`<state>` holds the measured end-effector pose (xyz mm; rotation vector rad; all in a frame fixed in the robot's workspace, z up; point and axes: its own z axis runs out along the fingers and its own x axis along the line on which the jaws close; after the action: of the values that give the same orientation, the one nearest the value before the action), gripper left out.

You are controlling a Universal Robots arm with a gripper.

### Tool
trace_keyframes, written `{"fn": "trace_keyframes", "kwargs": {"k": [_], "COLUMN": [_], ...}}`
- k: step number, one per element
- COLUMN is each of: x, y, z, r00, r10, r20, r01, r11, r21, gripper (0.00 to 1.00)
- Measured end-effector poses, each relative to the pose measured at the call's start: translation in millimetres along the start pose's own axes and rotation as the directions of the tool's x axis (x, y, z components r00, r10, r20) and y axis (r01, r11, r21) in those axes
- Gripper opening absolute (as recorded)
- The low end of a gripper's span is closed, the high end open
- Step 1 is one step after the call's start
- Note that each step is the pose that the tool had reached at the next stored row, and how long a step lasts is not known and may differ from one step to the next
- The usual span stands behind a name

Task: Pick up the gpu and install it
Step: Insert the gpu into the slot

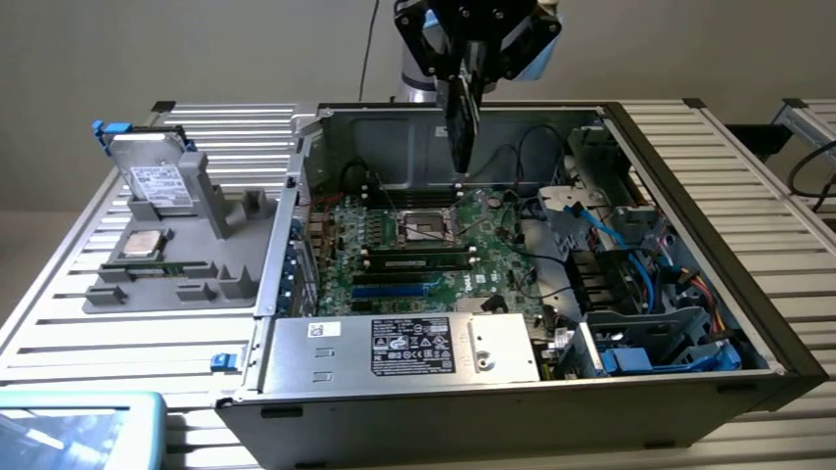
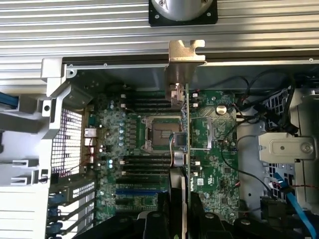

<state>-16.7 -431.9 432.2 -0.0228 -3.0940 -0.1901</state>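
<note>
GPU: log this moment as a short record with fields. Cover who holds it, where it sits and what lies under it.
holder: pincer, shut on the gpu
gpu pose: edge-on, raised above the open computer case
beneath: motherboard, card appears not yet seated
bracket: silvery end towards the case's rear wall
outside case: hard drive propped on the grey fixture, exterior view's left
</note>
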Motion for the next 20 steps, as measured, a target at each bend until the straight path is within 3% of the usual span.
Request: {"fn": "trace_keyframes", "kwargs": {"k": [5,10,15,20], "x": [-0.1,-0.1,-0.1,-0.1], "y": [0.1,0.0,-0.1,-0.1], "z": [-0.1,0.0,0.3,0.5], "r00": [0.9961,0.984,0.9636,0.935], "r10": [-0.087,-0.177,-0.266,-0.352], "r20": [-0.011,-0.0213,-0.0318,-0.0399], "r01": [0.087,0.177,0.265,0.352], "r11": [0.9962,0.9842,0.9641,0.9359], "r21": [-0.0019,-0.0081,-0.0129,-0.0133], "gripper": [0.28,0.28,0.28,0.28]}}
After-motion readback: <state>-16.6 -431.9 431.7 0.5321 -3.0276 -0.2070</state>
